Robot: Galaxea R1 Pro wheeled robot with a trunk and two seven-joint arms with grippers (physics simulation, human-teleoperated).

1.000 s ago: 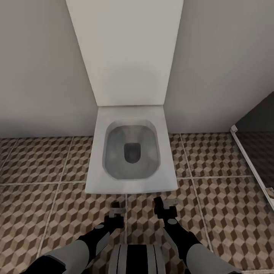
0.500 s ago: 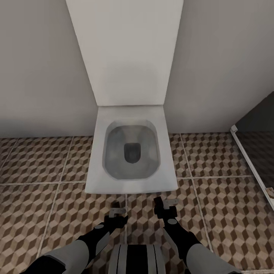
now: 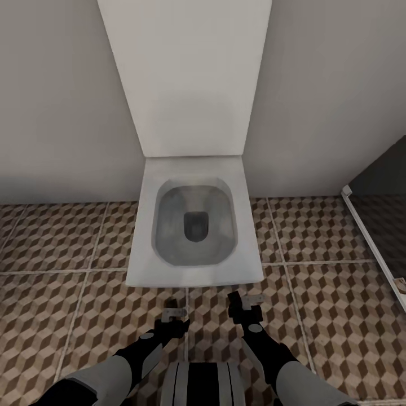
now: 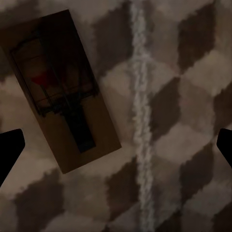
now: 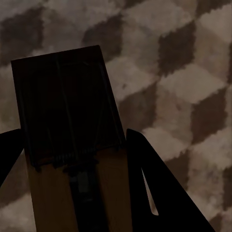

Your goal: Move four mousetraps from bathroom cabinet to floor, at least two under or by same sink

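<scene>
One mousetrap point(image 4: 63, 92), a dark-brown plate with wire parts and a red tab, lies flat on the cube-patterned bathroom floor point(image 4: 179, 96). My left gripper point(image 4: 116, 147) hangs over it, open, with its fingertips point(image 4: 9, 152) spread wide on either side. A second mousetrap point(image 5: 67, 116) sits between the fingers point(image 5: 145, 183) of my right gripper point(image 5: 72, 154), which is shut on it just above the floor. In the head view both grippers, left point(image 3: 173, 317) and right point(image 3: 243, 304), are low over the tiles in front of the toilet. The cabinet and the sink are out of view.
A white square toilet point(image 3: 194, 225) with a tall white panel behind it stands against the wall, just beyond both grippers. A dark shower area with a white sill point(image 3: 372, 248) borders the floor point(image 3: 332, 316) at the right. Patterned tiles stretch to the left and right.
</scene>
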